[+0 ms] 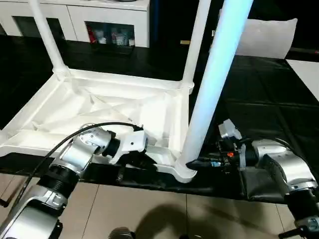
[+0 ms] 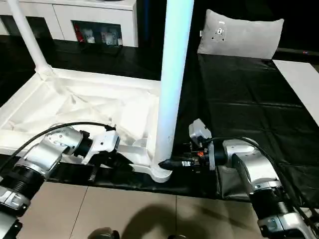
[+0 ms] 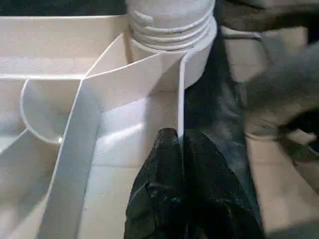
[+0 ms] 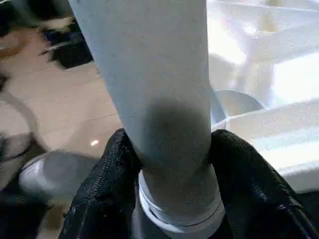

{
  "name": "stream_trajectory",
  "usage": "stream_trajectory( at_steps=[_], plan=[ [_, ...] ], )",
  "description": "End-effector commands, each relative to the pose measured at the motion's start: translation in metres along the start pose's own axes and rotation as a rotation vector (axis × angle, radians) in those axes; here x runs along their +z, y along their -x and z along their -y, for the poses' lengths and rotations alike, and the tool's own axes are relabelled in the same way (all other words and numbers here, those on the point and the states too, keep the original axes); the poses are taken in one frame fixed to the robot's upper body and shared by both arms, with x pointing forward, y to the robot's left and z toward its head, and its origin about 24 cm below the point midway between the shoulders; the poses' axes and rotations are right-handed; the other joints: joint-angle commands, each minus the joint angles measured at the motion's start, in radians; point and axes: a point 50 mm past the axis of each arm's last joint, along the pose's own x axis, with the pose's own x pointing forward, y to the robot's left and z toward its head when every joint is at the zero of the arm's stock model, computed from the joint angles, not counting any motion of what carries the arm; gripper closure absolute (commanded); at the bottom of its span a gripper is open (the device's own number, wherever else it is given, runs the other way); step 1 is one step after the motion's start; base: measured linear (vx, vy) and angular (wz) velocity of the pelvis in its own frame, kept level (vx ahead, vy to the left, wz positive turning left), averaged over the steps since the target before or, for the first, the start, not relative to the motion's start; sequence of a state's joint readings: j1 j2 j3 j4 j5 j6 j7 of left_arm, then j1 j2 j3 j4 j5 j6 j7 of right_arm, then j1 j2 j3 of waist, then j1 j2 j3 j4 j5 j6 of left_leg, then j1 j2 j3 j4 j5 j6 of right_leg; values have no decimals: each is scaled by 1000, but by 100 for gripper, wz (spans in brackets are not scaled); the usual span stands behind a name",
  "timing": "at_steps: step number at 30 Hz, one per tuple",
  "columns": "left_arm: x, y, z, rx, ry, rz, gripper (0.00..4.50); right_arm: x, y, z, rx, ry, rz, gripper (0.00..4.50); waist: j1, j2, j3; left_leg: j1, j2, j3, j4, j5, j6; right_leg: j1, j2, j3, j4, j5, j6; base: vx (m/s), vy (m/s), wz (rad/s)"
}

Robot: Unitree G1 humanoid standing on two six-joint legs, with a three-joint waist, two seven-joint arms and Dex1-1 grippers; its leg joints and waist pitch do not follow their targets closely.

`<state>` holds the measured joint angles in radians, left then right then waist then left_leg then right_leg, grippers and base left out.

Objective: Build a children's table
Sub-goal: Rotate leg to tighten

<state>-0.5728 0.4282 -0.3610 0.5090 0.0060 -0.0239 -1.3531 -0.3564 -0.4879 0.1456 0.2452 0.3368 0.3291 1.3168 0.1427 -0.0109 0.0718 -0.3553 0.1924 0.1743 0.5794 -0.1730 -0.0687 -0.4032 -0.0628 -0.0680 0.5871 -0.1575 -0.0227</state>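
Observation:
The children's table lies upside down on a black mat, its ribbed underside (image 1: 99, 99) facing up. Legs stand in the far left corner (image 1: 47, 35) and the far right corner (image 1: 197, 40). A third leg (image 1: 212, 84) rises from the near right socket (image 1: 183, 172), and its threaded foot (image 3: 172, 25) sits in that socket. My right gripper (image 4: 172, 137) is at the base of this leg, one black finger pressed against each side. My left gripper (image 3: 180, 142) is shut on the thin rim of the tabletop, just left of the same corner.
A white cabinet (image 1: 109, 20) with shelves stands at the back. A grey pillow (image 2: 241, 35) lies at the far right on the black mat (image 1: 259, 99). Pale floor tiles (image 1: 149, 209) run along the mat's near edge.

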Motion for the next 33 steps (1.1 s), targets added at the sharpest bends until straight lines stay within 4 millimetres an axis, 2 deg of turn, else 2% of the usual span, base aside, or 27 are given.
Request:
stream_trajectory(
  at_steps=[1, 3, 4, 6, 8, 10, 12, 13, 14, 15, 16, 17, 20, 21, 22, 23, 24, 26, 29, 30, 31, 33],
  plan=[
    [6, -7, -6, 105, 45, 31, 450, 2, -16, -4, -24, 0, 9, 257, -9, -4, -62, 10, 40, -10, -69, -243, 28, 44, -82, 44, -76, -410, -157, 0, 0, 0],
    [11, -12, -6, 133, 92, 57, 450, -1, -24, 3, -151, -31, 7, 257, -23, -8, -58, 6, 35, -14, -72, -269, 10, 45, -84, 43, -81, -491, -128, 0, 0, 0],
    [13, -15, -7, 148, 111, 66, 450, 0, -28, 6, -203, -44, 16, 257, -36, -7, -55, 12, 32, -16, -71, -297, 4, 39, -84, 40, -90, -550, -107, 0, 0, 0],
    [19, -21, -9, 189, 137, 92, 450, 2, -35, 11, -295, -80, 33, 259, -52, -9, -54, 9, 28, -19, -70, -309, 3, 39, -83, 38, -98, -595, -87, 0, 0, 0],
    [32, -36, -20, 318, 206, 148, 450, 5, -48, 20, -479, -161, 73, 259, -63, -11, -54, 8, 25, -20, -68, -308, 1, 38, -81, 33, -101, -612, -75, 0, 0, 0],
    [34, -39, -22, 340, 215, 150, 450, 7, -51, 21, -513, -169, 77, 259, -73, -9, -51, 12, 22, -21, -67, -321, 1, 31, -79, 31, -107, -630, -68, 0, 0, 0],
    [41, -47, -28, 412, 234, 146, 450, 9, -59, 28, -633, -173, 86, 260, -82, -8, -51, 16, 19, -19, -64, -325, 8, 24, -78, 32, -113, -637, -58, 0, 0, 0],
    [42, -48, -30, 434, 241, 142, 450, 9, -61, 30, -669, -173, 84, 260, -83, -4, -53, 14, 17, -20, -63, -322, 8, 27, -78, 31, -112, -634, -57, 0, 0, 0],
    [44, -50, -32, 468, 242, 129, 450, 9, -64, 32, -706, -176, 83, 260, -84, -4, -55, 9, 20, -21, -67, -309, 10, 32, -78, 32, -110, -608, -58, 0, 0, 0],
    [46, -53, -35, 521, 242, 103, 450, 12, -67, 34, -752, -148, 97, 260, -85, 0, -57, 9, 24, -20, -69, -305, 13, 31, -77, 34, -107, -565, -66, 0, 0, 0],
    [47, -54, -35, 528, 237, 96, 450, 13, -68, 34, -755, -140, 115, 260, -85, -1, -57, 10, 25, -19, -69, -302, 16, 29, -76, 35, -106, -547, -72, 0, 0, 0],
    [48, -55, -35, 526, 229, 90, 450, 15, -68, 34, -756, -122, 132, 204, -83, -3, -58, 7, 25, -19, -71, -292, 21, 33, -77, 37, -102, -510, -83, 0, 0, 0],
    [46, -52, -34, 518, 213, 75, 450, 17, -67, 32, -742, -109, 173, 184, -79, -1, -64, 1, 29, -16, -72, -234, 38, 42, -75, 43, -85, -358, -129, 0, 0, 0],
    [45, -50, -33, 516, 210, 71, 450, 17, -65, 32, -728, -104, 190, 154, -77, 1, -65, 2, 30, -13, -70, -214, 45, 42, -75, 45, -81, -306, -149, 0, 0, 0],
    [44, -49, -33, 512, 208, 69, 450, 17, -64, 31, -720, -99, 197, 147, -76, 0, -66, 1, 30, -12, -69, -206, 48, 44, -76, 46, -78, -283, -158, 0, 0, 0],
    [41, -45, -32, 500, 201, 63, 450, 16, -59, 30, -693, -81, 217, 147, -74, 0, -69, -3, 29, -12, -68, -183, 55, 52, -77, 45, -71, -241, -173, 0, 0, 0],
    [39, -44, -32, 495, 201, 60, 450, 16, -56, 29, -685, -71, 218, 143, -72, 0, -68, -3, 30, -10, -67, -174, 64, 51, -78, 46, -70, -216, -184, 0, 0, 0],
    [35, -39, -30, 477, 184, 45, 450, 14, -47, 28, -639, -33, 212, 104, -71, 3, -66, -5, 29, -9, -66, -164, 71, 54, -77, 46, -70, -204, -189, 0, 0, 0],
    [27, -33, -27, 429, 161, 30, 450, 11, -34, 25, -544, 41, 154, 100, -71, 2, -65, -4, 30, -9, -66, -170, 82, 57, -75, 44, -70, -207, -197, 0, 0, 0],
    [24, -29, -24, 391, 154, 26, 450, 11, -27, 22, -488, 83, 120, 92, -70, 2, -64, -5, 31, -10, -67, -176, 83, 57, -76, 43, -72, -220, -196, 0, 0, 0],
    [21, -27, -22, 362, 146, 24, 450, 10, -22, 22, -465, 95, 104, 66, -68, 3, -66, -4, 30, -10, -66, -187, 82, 60, -77, 43, -74, -241, -191, 0, 0, 0],
    [20, -24, -19, 326, 127, 28, 450, 12, -15, 22, -449, 97, 101, 59, -72, 2, -62, -4, 32, -10, -68, -206, 80, 56, -77, 43, -78, -276, -186, 0, 0, 0]
  ],
)
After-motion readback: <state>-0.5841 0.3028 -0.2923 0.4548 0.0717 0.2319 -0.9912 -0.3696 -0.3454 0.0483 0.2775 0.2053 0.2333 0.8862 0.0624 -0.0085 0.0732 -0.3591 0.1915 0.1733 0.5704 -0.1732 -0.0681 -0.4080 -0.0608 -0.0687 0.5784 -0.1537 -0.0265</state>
